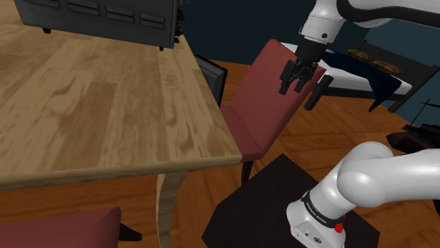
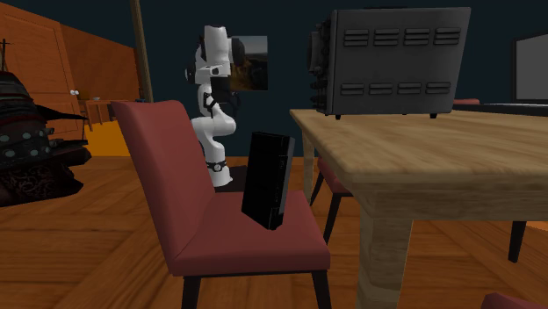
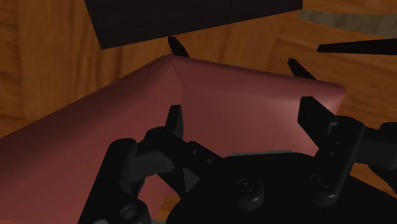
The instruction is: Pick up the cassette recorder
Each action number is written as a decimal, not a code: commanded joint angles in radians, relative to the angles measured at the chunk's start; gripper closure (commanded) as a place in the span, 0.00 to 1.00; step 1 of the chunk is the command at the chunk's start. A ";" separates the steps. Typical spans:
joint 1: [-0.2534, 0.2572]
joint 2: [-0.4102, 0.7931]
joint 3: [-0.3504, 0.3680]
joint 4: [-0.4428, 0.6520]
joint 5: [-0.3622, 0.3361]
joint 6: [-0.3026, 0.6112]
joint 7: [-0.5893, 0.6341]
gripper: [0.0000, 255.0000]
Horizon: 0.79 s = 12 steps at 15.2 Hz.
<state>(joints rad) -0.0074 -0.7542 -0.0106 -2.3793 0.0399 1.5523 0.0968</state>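
The cassette recorder (image 2: 268,179) appears to be a flat black box standing on edge on the seat of a red chair (image 2: 171,167), close to the table's edge. In the shoulder view the recorder (image 1: 211,76) shows as a dark slab between table and chair back. My gripper (image 1: 292,83) hangs above the top of the chair's backrest (image 1: 264,98), on the side away from the recorder. In the wrist view the gripper (image 3: 245,118) is open, its fingers (image 3: 174,121) apart over the red backrest (image 3: 242,89), with nothing between them.
A wooden table (image 1: 106,106) carries a large dark grey vented box (image 1: 106,17) at its far end. My dark stand (image 1: 268,204) sits behind the chair. A white bed with a dark blue cover (image 1: 367,74) stands beyond the arm. Wood floor lies around.
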 commanded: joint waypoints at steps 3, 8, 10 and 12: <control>0.010 0.083 0.011 0.051 -0.014 0.033 -0.017 0.00; 0.031 0.286 0.040 0.196 -0.052 0.093 -0.051 0.00; 0.038 0.365 0.053 0.261 -0.070 0.108 -0.062 0.00; 0.045 0.443 0.066 0.331 -0.090 0.117 -0.072 0.00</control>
<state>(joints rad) 0.0343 -0.3472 0.0489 -2.0759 -0.0399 1.6611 0.0307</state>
